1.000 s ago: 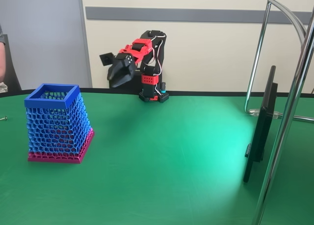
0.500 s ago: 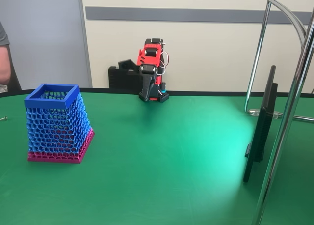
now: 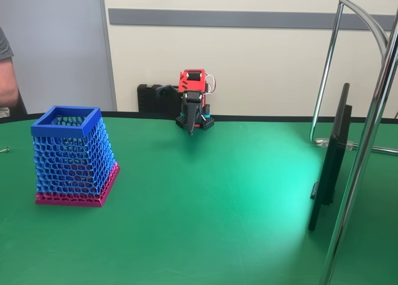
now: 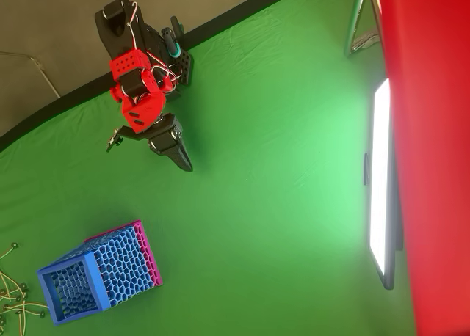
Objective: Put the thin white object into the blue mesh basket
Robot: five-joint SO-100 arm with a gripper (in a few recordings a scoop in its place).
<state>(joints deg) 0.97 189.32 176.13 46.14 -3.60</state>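
The blue mesh basket (image 3: 73, 153) stands upright on its pink base at the left of the green table; in the overhead view the basket (image 4: 95, 274) sits near the lower left corner. Several thin white objects (image 4: 9, 279) with small dark tips lie on the cloth at the left edge, just left of the basket. My gripper (image 3: 191, 128) hangs folded close to the red arm's base at the back, pointing down at the table. Its fingers meet in a point with nothing between them, and this gripper (image 4: 185, 163) is far from the basket.
A flat screen (image 3: 329, 160) on a chrome stand (image 3: 364, 148) takes the right side. A person's arm (image 3: 6, 70) shows at the left edge. A tiny metallic item (image 3: 4, 150) lies left of the basket. Open green cloth stretches between the arm and the basket.
The arm swung from reaching left towards the basket back to its base. The gripper now points down and its jaw has shut. The person's arm came further into view.
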